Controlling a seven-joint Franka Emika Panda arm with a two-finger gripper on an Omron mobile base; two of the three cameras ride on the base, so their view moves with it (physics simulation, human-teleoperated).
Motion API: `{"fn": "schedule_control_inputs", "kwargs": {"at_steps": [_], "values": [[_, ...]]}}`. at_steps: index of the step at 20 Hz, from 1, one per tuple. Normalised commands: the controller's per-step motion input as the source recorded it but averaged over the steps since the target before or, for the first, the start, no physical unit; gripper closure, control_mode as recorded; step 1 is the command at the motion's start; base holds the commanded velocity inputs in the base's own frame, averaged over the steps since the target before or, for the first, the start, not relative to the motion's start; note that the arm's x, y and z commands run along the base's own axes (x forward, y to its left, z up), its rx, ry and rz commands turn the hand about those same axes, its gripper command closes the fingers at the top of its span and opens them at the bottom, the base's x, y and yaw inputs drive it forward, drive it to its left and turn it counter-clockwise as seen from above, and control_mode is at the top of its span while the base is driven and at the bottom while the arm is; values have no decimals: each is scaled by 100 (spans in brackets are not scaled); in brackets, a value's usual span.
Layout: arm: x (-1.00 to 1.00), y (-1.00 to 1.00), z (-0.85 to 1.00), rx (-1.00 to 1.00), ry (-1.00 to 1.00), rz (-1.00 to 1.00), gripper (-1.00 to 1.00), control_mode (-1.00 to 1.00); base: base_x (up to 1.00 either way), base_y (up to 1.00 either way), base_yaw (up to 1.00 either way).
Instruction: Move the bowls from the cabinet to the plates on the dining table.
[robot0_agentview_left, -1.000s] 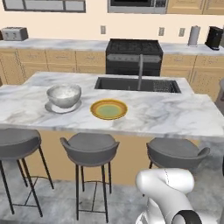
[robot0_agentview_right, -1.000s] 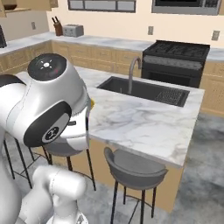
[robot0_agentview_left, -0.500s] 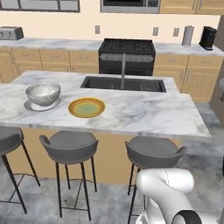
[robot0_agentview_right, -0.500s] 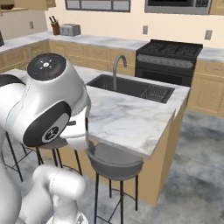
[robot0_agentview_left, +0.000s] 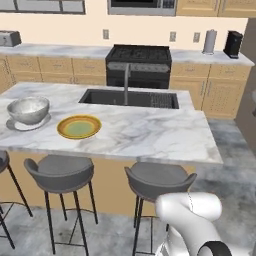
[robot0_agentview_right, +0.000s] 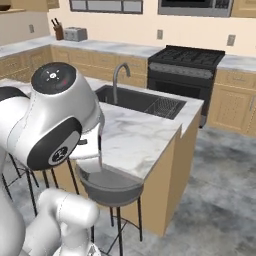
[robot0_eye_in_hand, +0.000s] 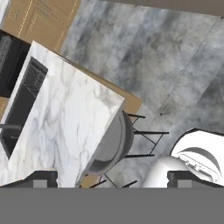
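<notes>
Where the left base view looks across the island, the marbled stone bowl (robot0_agentview_left: 28, 109) sits upright on the pale grey plate (robot0_agentview_left: 15, 124) near the left end of the white-grey veined marble tabletop (robot0_agentview_left: 145, 131), the plate's rim showing beneath it on the near side. Just beside it, toward the middle of the tabletop, lies the yellowish tan plate (robot0_agentview_left: 79, 126), flat and bare, apart from the bowl. Behind both, a dark sink (robot0_agentview_left: 131, 98) with a slim curved faucet (robot0_agentview_left: 126, 81) is set into the tabletop; the right base view shows the same sink (robot0_agentview_right: 139, 100) and faucet (robot0_agentview_right: 118, 76) from the other side. Grey round-seated bar stools stand along the near edge of the island, one below the tan plate (robot0_agentview_left: 60, 172) and one further right (robot0_agentview_left: 159, 180). Against the back wall runs a marble counter with a black oven (robot0_agentview_left: 138, 66), a toaster (robot0_agentview_left: 10, 38) at its left, and a paper-towel roll (robot0_agentview_left: 210, 42) and a dark coffee maker (robot0_agentview_left: 232, 44) at its right. From the hand view, looking down, a corner of the tabletop (robot0_eye_in_hand: 65, 127), a stool seat (robot0_eye_in_hand: 111, 146) tucked at its edge and the grey floor (robot0_eye_in_hand: 166, 65) appear; the two dark fingers (robot0_eye_in_hand: 39, 179) rise at the bottom, set wide apart with nothing between them.
</notes>
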Motion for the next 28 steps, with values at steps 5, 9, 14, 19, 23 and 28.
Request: {"fn": "schedule_control_inputs", "kwargs": {"at_steps": [5, 9, 14, 19, 23, 28], "values": [[0, 0, 0, 0, 0, 0, -100, 100, 50, -46, 0], [0, 0, 0, 0, 0, 0, -100, 100, 38, -53, 0], [0, 0, 0, 0, 0, 0, -100, 100, 11, -61, 0], [0, 0, 0, 0, 0, 0, -100, 100, -3, -62, 0], [0, 0, 0, 0, 0, 0, -100, 100, -12, -62, -1], [0, 0, 0, 0, 0, 0, -100, 100, -12, -62, -1]]}}
